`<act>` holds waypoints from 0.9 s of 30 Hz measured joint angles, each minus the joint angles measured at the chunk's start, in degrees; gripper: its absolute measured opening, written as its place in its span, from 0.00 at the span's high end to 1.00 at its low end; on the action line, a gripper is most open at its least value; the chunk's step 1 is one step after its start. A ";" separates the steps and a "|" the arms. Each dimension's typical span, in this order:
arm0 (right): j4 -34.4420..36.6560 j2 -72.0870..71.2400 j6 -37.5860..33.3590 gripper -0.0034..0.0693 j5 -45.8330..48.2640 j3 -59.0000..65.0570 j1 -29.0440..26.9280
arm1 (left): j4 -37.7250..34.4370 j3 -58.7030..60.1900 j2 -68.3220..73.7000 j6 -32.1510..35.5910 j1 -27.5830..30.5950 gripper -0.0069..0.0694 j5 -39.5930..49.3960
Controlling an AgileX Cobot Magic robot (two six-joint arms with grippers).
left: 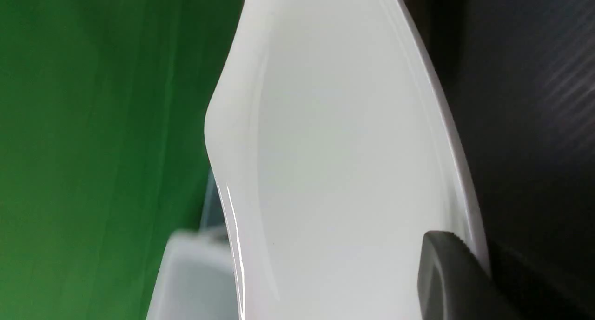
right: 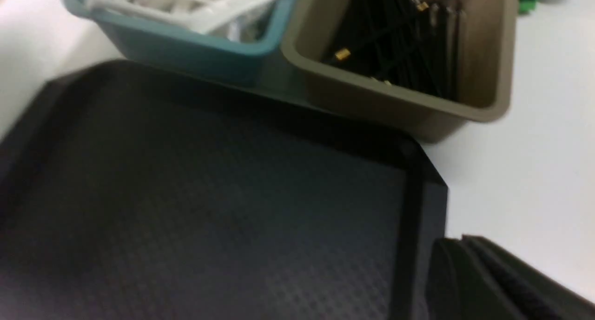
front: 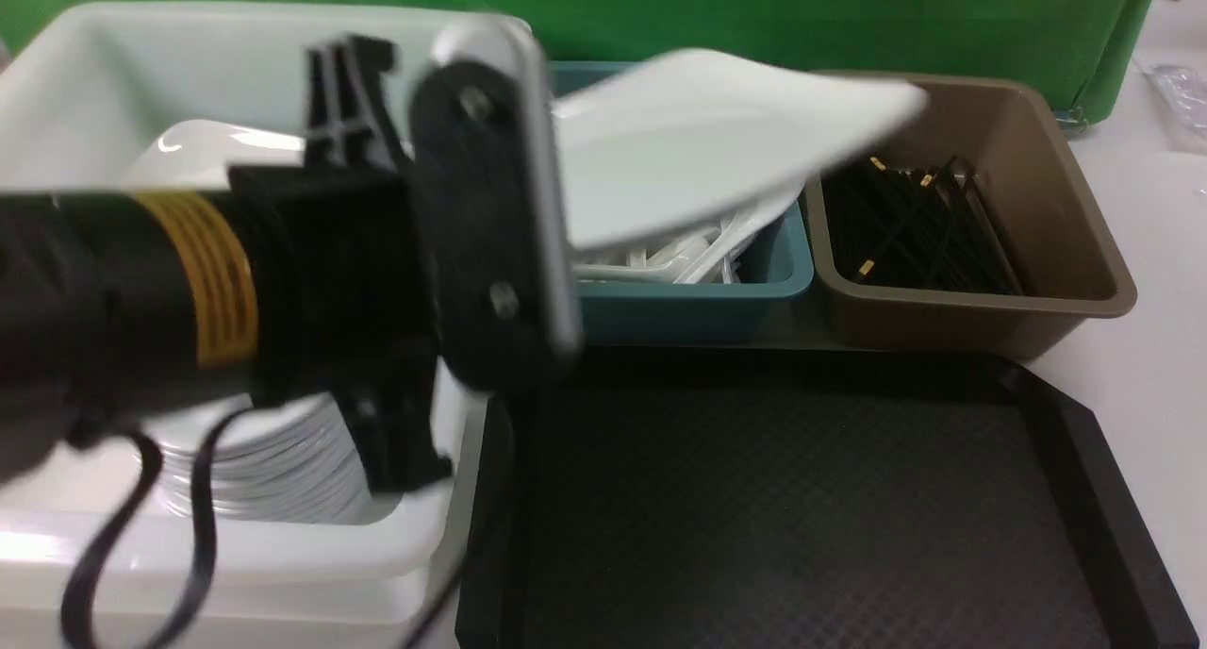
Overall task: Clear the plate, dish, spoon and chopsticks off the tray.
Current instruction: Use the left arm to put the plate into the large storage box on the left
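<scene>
One piece to go: our left gripper (left: pixel 465 269) clamps the plate (front: pixel 698 140) by its rim, aloft by the teal tub (front: pixel 698 300); right gripper (right: pixel 492 283) clenched, empty. We should level it, then lower gently into the white tub (front: pixel 113 64).

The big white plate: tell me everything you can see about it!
The plate is big, white and shiny, like glazed ceramic, square with rounded corners and a shallow well. It looks clean and empty. It hangs tilted in the air, off the tray, showing in front of the teal tub in the front view. Only the left gripper touches it, pinching its rim, one dark finger on its inner face.
</scene>
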 joint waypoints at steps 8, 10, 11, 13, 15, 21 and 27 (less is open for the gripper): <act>2.33 0.00 -0.52 0.92 -6.25 0.00 0.00 | 1.07 -0.06 8.82 3.91 24.02 0.87 -4.46; 2.82 0.00 -0.84 0.92 -6.69 0.00 0.00 | 1.20 -0.06 10.39 4.96 26.11 0.87 -4.96; 3.39 0.00 -1.48 0.92 -6.98 0.00 0.00 | 1.20 -0.06 12.92 6.13 29.13 0.87 -5.45; 3.74 0.00 -1.77 0.92 -6.99 0.00 0.00 | 1.20 -0.06 14.75 6.32 30.68 0.87 -5.57; 4.32 0.00 -2.35 0.92 -7.04 0.00 0.00 | 1.20 -0.62 18.72 6.60 33.03 0.87 -5.51; 5.32 0.00 -3.68 0.92 -7.04 0.00 0.00 | 1.14 -4.49 25.01 6.78 35.67 0.87 -5.43; 6.23 0.00 -4.33 0.92 -7.04 0.00 0.00 | 1.20 -6.86 28.74 7.55 35.84 0.87 -5.32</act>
